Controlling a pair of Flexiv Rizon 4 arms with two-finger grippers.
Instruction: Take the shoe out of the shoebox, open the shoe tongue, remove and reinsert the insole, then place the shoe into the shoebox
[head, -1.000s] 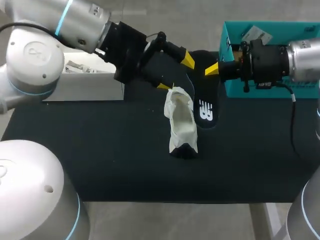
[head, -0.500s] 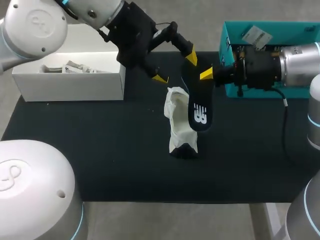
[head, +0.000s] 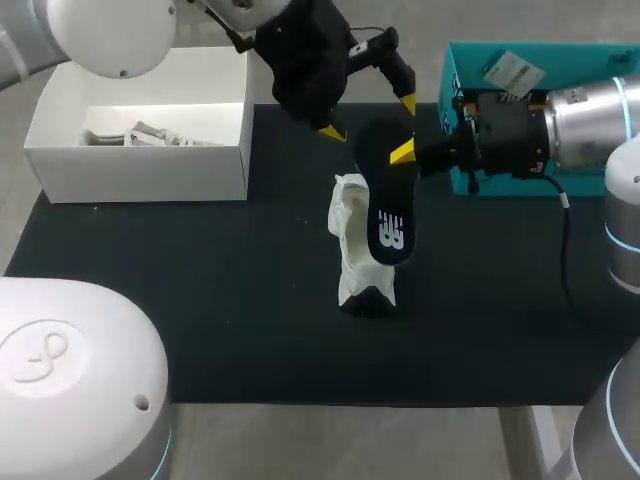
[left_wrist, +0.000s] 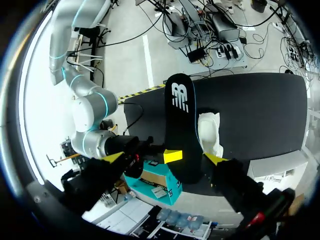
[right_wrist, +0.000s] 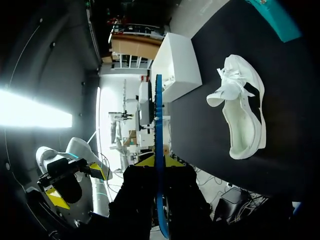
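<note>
1. White shoe (head: 362, 250) resting on the dark table (head: 200, 300), tongue end toward the back.
2. Black insole (head: 385, 205) up in the air, tilted, lower end overlapping the shoe in the head view.
3. Right gripper (right_wrist: 159, 161) pinched tight on the insole's upper end, above the shoe.
4. Left gripper (head: 368, 117) spread wide, gripping nothing, higher over the shoe.
5. White shoebox (head: 140, 120) well left of the shoe; teal box (head: 540, 60) back right of it.

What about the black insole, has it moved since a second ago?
Yes. The insole has shifted toward the white shoe and away from the teal box.
</note>
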